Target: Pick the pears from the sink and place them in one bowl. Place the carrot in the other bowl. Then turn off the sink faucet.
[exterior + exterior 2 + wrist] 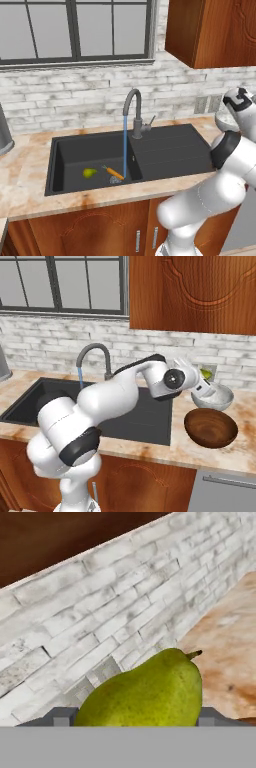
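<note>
A: Where is the gripper [206,381] at this moment?

B: In the right base view the arm reaches to the right, and the claw is above the pale grey bowl [214,398], which stands on the counter [150,448] close to the brick wall [60,341]. The dark brown bowl [210,428] sits just in front of the grey one, nearer to the counter edge.

A: Does it hold something?

B: Yes. In the hand view a yellow-green pear [150,694] lies between the two finger tips, one tip [61,717] at each side of it, with the short stem pointing up and right. So the claw is closed around this pear, with the fingers wide apart because the fruit is wide. In the right base view a small green piece of the pear shows at the hand, over the far rim of the grey bowl. If the fruit already touches the bowl, I cannot say; the view is too small there.

A: And the other things?

B: In the left base view the second pear [89,173] lies on the floor of the black sink [165,150], left of the carrot [114,173]. The carrot lies beside the drain, near the place where the water falls. Both are well apart from the claw. The faucet [135,112] is running, a thin blue stream goes from its spout down into the basin.
</note>
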